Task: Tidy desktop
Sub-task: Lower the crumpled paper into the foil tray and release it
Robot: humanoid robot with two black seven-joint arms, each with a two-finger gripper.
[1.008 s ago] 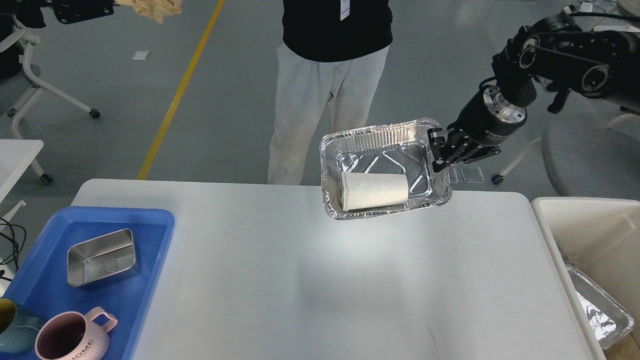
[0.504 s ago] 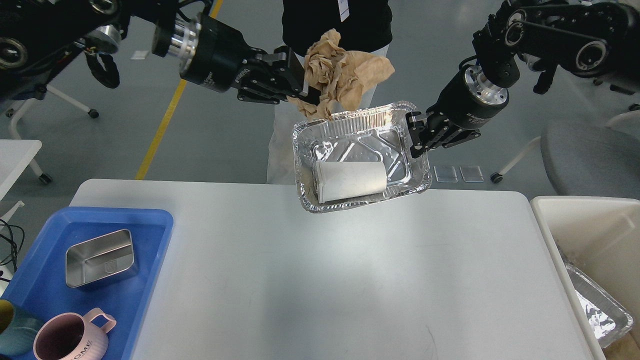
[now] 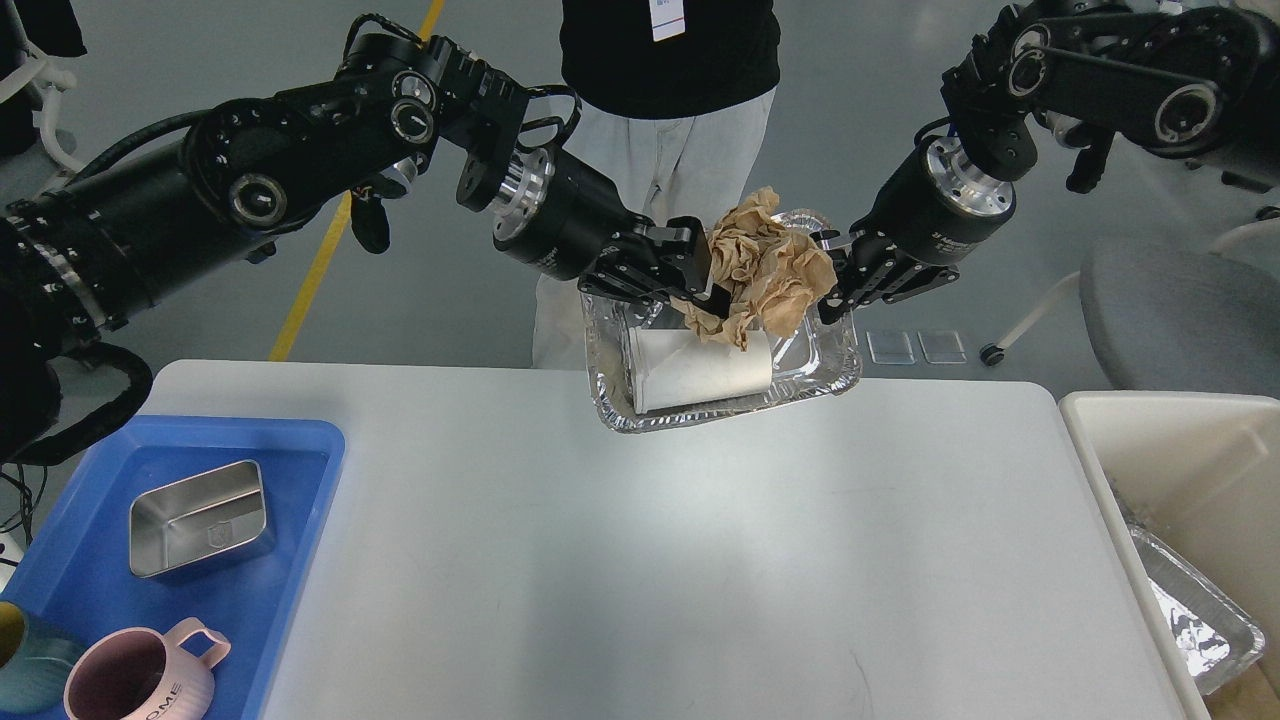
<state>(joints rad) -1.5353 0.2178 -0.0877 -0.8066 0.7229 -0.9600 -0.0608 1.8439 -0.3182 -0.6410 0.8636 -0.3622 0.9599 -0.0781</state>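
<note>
**Crumpled paper held over a foil tray above the desktop**

The desktop fills the lower middle of the view, its far edge lying just below the raised foil tray. That tray is held up at 12 o'clock by the right gripper, which is clenched on the tray's right rim. A white paper cup is seen lying on its side inside the tray. The left gripper is closed on a wad of crumpled brown paper, which is held over the tray's inside, above the cup.

At 8 o'clock a blue tray is set on the desktop's left edge; a steel box, a pink mug and a dark green mug are kept in it. At 4 o'clock a cream bin is placed beside the desktop, with another foil tray inside. A person in a black top and grey trousers is seen behind the desktop at 12 o'clock.
</note>
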